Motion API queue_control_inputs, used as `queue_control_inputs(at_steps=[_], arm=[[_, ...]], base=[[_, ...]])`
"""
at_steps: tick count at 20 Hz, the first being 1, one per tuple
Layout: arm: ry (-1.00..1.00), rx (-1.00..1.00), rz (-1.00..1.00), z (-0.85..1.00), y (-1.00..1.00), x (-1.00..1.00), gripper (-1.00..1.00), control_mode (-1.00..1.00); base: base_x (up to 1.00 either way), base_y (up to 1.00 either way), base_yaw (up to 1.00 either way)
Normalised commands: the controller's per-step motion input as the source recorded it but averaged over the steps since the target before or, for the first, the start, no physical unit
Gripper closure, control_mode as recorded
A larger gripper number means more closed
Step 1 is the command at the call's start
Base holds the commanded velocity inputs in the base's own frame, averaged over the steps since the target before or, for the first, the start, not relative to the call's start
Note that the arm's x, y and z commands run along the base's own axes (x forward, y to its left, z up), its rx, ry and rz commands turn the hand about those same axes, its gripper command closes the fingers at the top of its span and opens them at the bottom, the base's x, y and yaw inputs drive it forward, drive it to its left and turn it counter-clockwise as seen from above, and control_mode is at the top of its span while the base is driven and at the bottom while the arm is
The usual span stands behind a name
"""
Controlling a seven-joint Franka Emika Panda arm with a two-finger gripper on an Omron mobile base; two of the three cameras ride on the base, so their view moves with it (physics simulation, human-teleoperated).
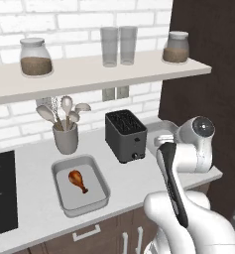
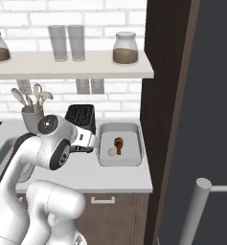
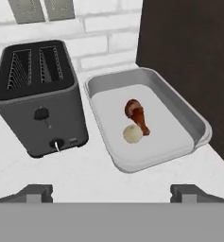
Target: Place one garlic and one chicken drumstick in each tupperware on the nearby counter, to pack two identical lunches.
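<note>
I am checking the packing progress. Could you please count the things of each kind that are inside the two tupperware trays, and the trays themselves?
Tupperware trays: 2 (left of the toaster, right of it)
Chicken drumsticks: 2 (one in the left tray, one in the right tray)
Garlic bulbs: 1 (right tray, touching the drumstick)
Total: 5

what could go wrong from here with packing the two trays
The left tray holds a drumstick but no garlic, so the lunches could end up uneven. The right tray, with its own drumstick and garlic, sits tight between the toaster and the counter's end by the dark panel, so the open claw may bump the toaster or nudge that tray.
</note>
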Motion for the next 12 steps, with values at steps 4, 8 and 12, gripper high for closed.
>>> queue_control_inputs(at_steps=[4, 8, 12], arm=[[-0.01, -0.04, 0.0, 0.68, 0.42, -1.0, -1.0, -1.0], [-0.02, -0.01, 0.07, 0.17, 0.21, -0.97, -1.0, -1.0], [0.0, 0.0, 0.14, -0.28, 0.03, -0.73, -1.0, 1.0]], base=[[0.0, 0.0, 0.0], [0.0, 0.0, 0.0], [-0.25, 0.0, 0.06]])
